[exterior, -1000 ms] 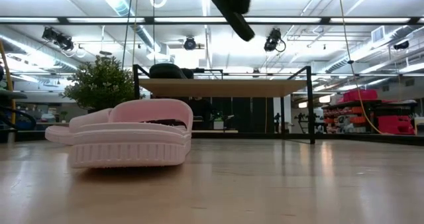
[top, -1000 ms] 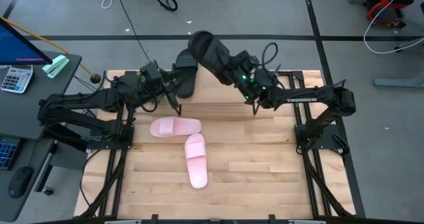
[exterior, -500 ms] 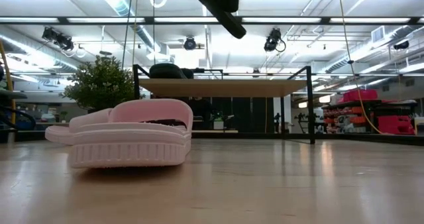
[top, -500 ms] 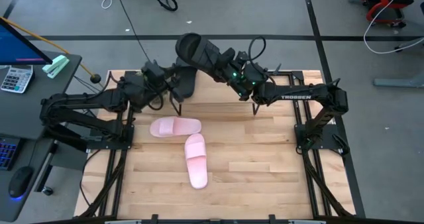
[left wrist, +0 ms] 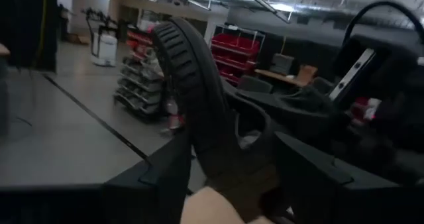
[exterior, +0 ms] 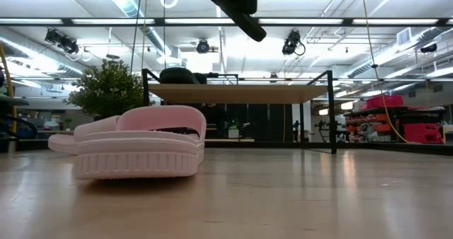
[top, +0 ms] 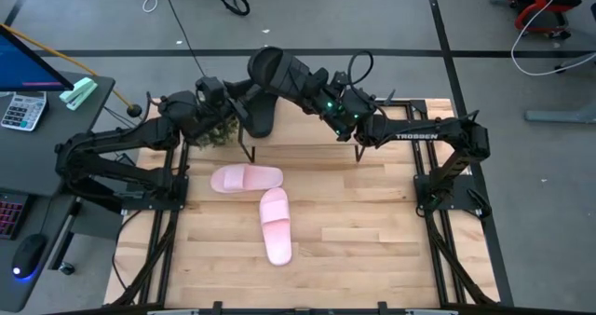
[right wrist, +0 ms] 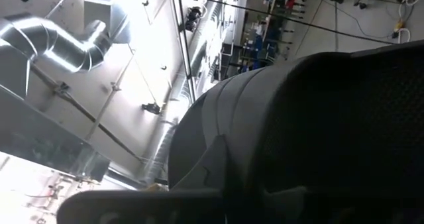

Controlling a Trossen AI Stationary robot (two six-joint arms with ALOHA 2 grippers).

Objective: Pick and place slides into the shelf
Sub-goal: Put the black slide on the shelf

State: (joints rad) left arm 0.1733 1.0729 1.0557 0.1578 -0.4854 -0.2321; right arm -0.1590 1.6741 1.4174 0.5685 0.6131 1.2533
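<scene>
The right pincer (top: 312, 89), in the upper middle of the high view, is pressed together on a black slide (top: 277, 73), carried tilted in the air above the far end of the surface (top: 372, 222). In the right wrist view that slide's dark strap (right wrist: 318, 138) fills most of the frame. In the low view it (exterior: 233, 4) hangs at the top centre, above the shelf (exterior: 237, 92).

The left pincer (top: 233, 110) sits just left of it in the high view, close by the second black slide (top: 262, 115). Its wrist view shows two dark fingers (left wrist: 169, 174) standing apart at either side of a black ribbed sole (left wrist: 199, 111) that rises between them; whether they touch it I cannot tell. The other arm's dark body crowds the right of that frame.

The second black slide lies on the shelf's top board at the upper centre of the high view, seen in the low view as a dark hump (exterior: 178, 76) at the board's left end.

Lower, in mid-frame, two pink slides lie on the surface well apart from both pincers: one crosswise (top: 246, 178), one lengthwise (top: 276, 225) just below it. A potted plant (exterior: 110, 87) stands left of the shelf.
</scene>
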